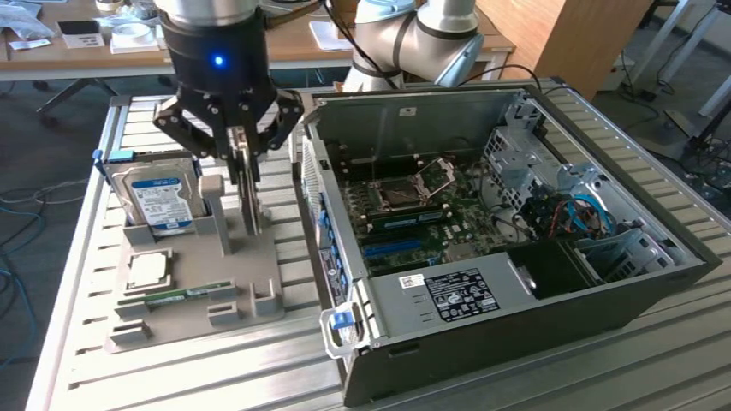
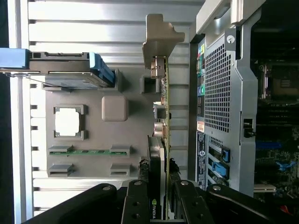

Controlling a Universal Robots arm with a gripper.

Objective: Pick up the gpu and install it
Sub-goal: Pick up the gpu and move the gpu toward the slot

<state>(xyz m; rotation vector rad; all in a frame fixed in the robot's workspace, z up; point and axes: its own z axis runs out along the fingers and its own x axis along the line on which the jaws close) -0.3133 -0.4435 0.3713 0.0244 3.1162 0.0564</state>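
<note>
The gpu (image 1: pixel 246 201) stands on edge over the grey parts tray (image 1: pixel 183 325), a thin green card with its black cooler on one face. In the wrist view the gpu (image 2: pixel 161 140) runs edge-on away from the camera and ends in a silver metal bracket (image 2: pixel 159 37). My gripper (image 1: pixel 243 158) comes down on it from above and is shut on its top edge; in the wrist view the gripper (image 2: pixel 159 191) has a finger pressed to each face. I cannot tell whether the card's lower edge still rests in the tray slot.
On the tray are a blue-labelled hard drive (image 1: pixel 160 201), a CPU (image 1: pixel 149 270) and a RAM stick (image 1: pixel 183 297). The open computer case (image 1: pixel 491 214) lies at the exterior view's right, with its motherboard (image 1: pixel 423 210) exposed. All of it rests on a slatted metal table (image 1: pixel 228 377).
</note>
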